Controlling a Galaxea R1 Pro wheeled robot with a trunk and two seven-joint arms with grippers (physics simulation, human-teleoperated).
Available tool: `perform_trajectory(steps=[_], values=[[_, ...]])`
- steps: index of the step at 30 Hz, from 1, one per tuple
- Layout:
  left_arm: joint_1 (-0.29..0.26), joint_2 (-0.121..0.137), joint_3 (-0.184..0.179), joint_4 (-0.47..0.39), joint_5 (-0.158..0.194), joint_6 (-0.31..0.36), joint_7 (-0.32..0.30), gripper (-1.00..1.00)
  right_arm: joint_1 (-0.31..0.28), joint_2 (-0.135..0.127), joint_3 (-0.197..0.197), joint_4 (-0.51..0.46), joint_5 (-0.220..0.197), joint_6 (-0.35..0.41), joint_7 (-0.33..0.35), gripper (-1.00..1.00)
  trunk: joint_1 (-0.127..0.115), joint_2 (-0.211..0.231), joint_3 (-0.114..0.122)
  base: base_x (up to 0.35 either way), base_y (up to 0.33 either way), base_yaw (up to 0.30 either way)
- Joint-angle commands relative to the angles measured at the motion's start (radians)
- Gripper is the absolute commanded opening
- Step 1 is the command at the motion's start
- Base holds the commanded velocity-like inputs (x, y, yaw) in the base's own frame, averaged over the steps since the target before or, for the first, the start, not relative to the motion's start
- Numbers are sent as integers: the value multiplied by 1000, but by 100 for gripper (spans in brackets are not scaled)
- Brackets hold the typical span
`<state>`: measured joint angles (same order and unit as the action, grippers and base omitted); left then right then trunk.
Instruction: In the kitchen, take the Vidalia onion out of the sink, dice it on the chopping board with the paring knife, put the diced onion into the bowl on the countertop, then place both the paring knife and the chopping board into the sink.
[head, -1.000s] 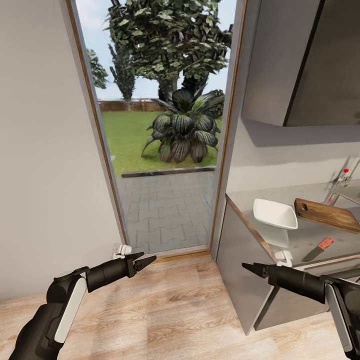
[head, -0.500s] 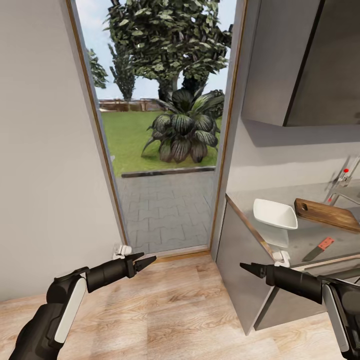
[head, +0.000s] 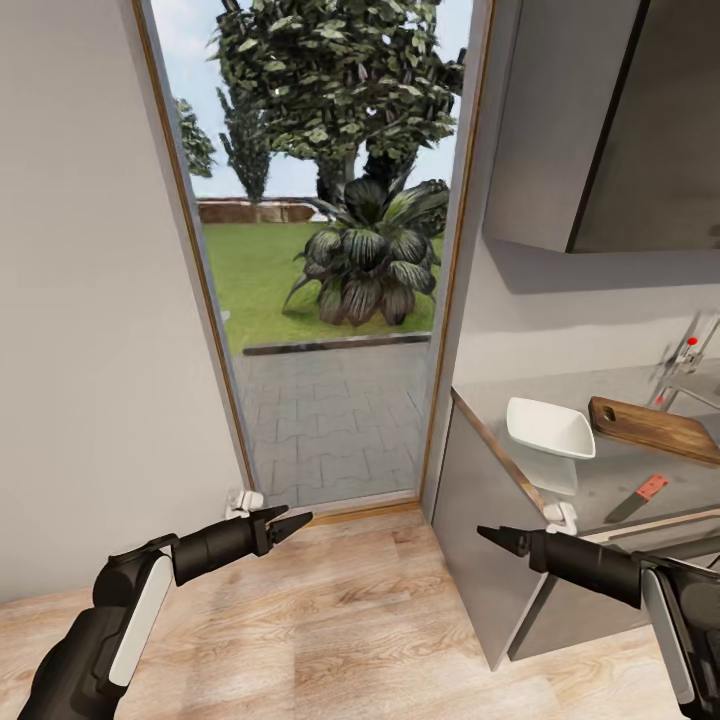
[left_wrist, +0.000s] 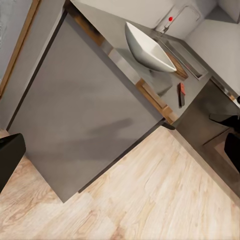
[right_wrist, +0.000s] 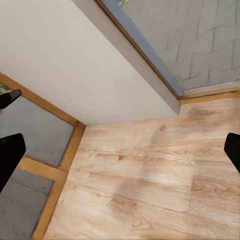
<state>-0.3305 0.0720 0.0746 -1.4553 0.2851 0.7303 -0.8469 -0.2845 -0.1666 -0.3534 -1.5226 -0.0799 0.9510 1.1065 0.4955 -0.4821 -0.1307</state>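
While both arms hover over the wood floor (head: 330, 620), the left gripper (head: 288, 522) and right gripper (head: 497, 539) have their fingers spread wide apart. On the countertop (head: 610, 480) sit the bowl (head: 548, 427), chopping board (head: 655, 427) and paring knife (head: 638, 497).

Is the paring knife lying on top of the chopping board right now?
No, the paring knife lies on the bare countertop, apart from the chopping board and nearer the front edge.

On the grey table (head: 620, 480) sit a glossy white bowl (head: 548, 427), a brown board (head: 655, 428) just beside it, and a red-handled knife (head: 638, 497) lying nearer the front edge.
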Motion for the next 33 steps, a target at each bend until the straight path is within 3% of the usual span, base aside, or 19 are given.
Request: perform_trajectory(steps=[1,33], values=[[-1,0,1,0,3,6,-1,100,-1,1,-1,2,-6,8,0,100,0,-2,-2,0,0,0],[-1,0,-1,0,4,6,-1,100,-1,12,-1,4,-4,1,0,100,0,-2,-2,0,0,0]])
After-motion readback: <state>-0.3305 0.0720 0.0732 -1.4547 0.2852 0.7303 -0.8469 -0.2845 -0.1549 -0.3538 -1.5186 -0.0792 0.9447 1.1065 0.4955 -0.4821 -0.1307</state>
